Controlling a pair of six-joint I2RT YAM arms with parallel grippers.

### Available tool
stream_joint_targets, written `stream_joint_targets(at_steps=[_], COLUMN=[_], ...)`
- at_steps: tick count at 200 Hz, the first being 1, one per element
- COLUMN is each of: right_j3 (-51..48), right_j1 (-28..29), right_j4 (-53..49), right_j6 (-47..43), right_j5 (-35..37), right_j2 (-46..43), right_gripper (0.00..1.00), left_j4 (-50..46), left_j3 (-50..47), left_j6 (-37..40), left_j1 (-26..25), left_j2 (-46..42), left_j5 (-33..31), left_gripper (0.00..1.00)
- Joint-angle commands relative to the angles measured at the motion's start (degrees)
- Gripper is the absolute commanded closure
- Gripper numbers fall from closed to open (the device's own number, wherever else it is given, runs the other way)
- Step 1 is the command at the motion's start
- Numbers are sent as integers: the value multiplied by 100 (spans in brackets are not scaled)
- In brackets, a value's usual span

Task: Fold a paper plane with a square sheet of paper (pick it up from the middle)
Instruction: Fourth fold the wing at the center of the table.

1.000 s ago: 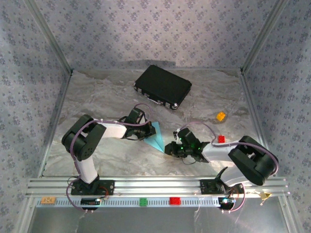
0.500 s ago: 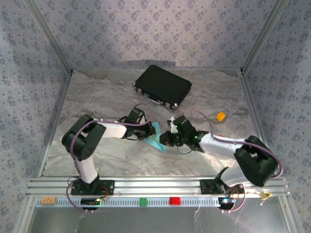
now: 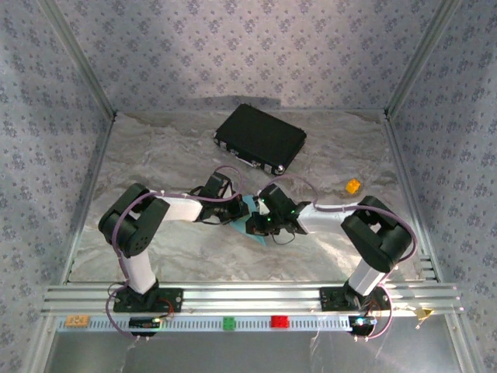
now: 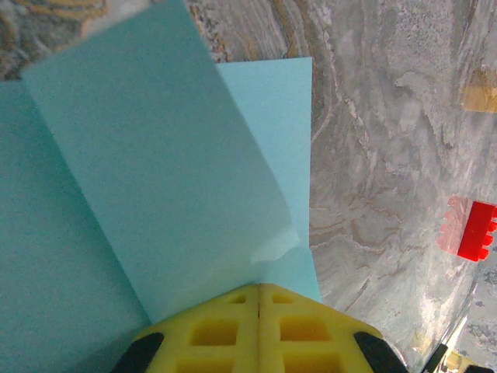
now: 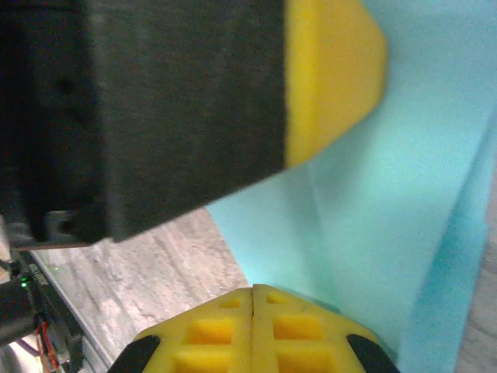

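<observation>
The square sheet of paper [image 3: 250, 207] is light blue and lies folded in layered flaps at the table's middle, with a pointed end toward me. My left gripper [image 3: 238, 210] is shut, its yellow tips [image 4: 258, 289] resting on the paper [image 4: 155, 179] where a wide flap starts. From the right, my right gripper [image 3: 253, 225] is also shut, tips [image 5: 253, 291] at the paper's [image 5: 388, 194] near edge. One of the left gripper's fingers [image 5: 330, 70] shows just above it in the right wrist view. The two grippers almost touch.
A black hard case [image 3: 260, 138] lies at the back centre. A small orange block [image 3: 353, 186] sits to the right, and a red block [image 4: 472, 230] lies near it. The right arm stretches low across the table's right half.
The right arm has shifted slightly left and toward the back over the paper, its gripper closing on the way. The left gripper has stayed on the paper.
</observation>
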Motion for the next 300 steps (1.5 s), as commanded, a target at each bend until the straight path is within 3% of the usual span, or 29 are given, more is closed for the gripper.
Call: stream_joint_targets(at_steps=[1,94,166,224,300], right_j3=[-103,-1095,-613,-614,-1476], right_j1=[-32,-115,-52,15,-192], right_j4=[-81,1147,366,-107,631], right_j6=[-18,536,62,-12,401], right_j5=[93,-125,-147,15,-126], right_j2=[107,51,-572,-425,-650], right_gripper=[100,99,97,98,98], left_j4=[-230,-333,-372,-354,-350], left_j3=[-19,13,12,3,-11], left_j6=[86,138,141,147,156], left_j1=[-32,-30,-17,-16,-20], left_j2=[161,179,159,143,165], left_j5=[-46,-78,-91,-84,-82], left_gripper=[95,95,96,96,96])
